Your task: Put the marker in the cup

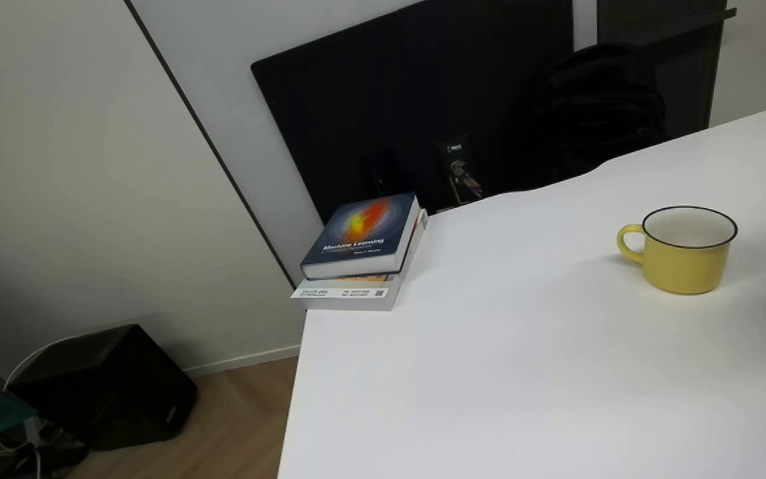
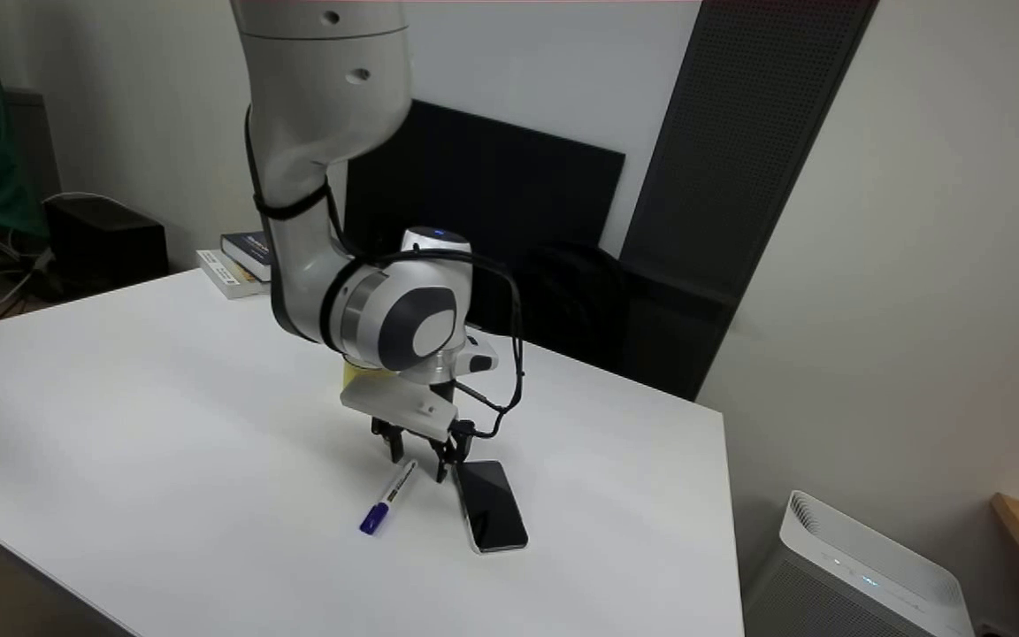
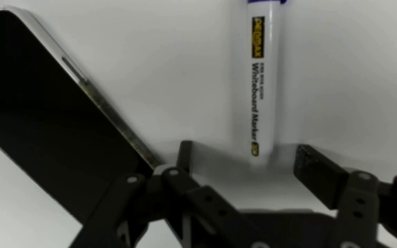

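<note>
A white whiteboard marker [image 2: 399, 485] with a purple cap lies on the white table. In the wrist view the marker [image 3: 264, 86] runs down from the top edge, its uncapped end between my fingertips. My gripper [image 2: 419, 468] points down at that end. In the wrist view the gripper [image 3: 243, 156] is open, one finger on each side of the marker with space between. The yellow cup [image 1: 685, 266] stands upright on the table, its handle on one side and its pale inside showing. In an exterior view only a bit of the cup [image 2: 355, 372] shows behind the arm.
A black phone [image 2: 492, 506] lies close beside the gripper; it also shows in the wrist view [image 3: 50, 120], near the left finger. Two stacked books [image 1: 360, 236] lie at a table corner. Beyond the table [image 1: 476, 372] are a dark panel and a black backpack [image 1: 599, 106].
</note>
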You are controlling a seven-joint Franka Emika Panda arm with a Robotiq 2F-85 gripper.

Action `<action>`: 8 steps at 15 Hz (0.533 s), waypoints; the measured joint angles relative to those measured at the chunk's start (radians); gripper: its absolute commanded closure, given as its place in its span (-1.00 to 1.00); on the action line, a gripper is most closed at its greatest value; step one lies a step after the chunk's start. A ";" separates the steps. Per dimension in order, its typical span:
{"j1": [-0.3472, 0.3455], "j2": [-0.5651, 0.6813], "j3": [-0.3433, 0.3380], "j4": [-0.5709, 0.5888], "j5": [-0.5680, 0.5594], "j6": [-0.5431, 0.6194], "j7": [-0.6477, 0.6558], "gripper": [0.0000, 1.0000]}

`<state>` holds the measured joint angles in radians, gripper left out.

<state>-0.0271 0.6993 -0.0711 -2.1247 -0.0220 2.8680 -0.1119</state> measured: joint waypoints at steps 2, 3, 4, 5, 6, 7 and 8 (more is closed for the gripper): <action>0.015 0.000 -0.015 0.008 0.000 -0.009 0.016 0.35; 0.019 0.000 -0.023 0.013 0.000 -0.018 0.023 0.48; 0.023 0.000 -0.029 0.017 0.000 -0.026 0.030 0.60; 0.024 0.000 -0.035 0.022 0.000 -0.036 0.035 0.76; 0.025 0.001 -0.041 0.027 0.000 -0.047 0.039 0.88; 0.025 0.002 -0.045 0.034 0.000 -0.060 0.043 0.02; 0.025 0.003 -0.049 0.040 0.000 -0.074 0.048 0.04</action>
<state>-0.0024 0.7025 -0.1201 -2.0843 -0.0221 2.7944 -0.0637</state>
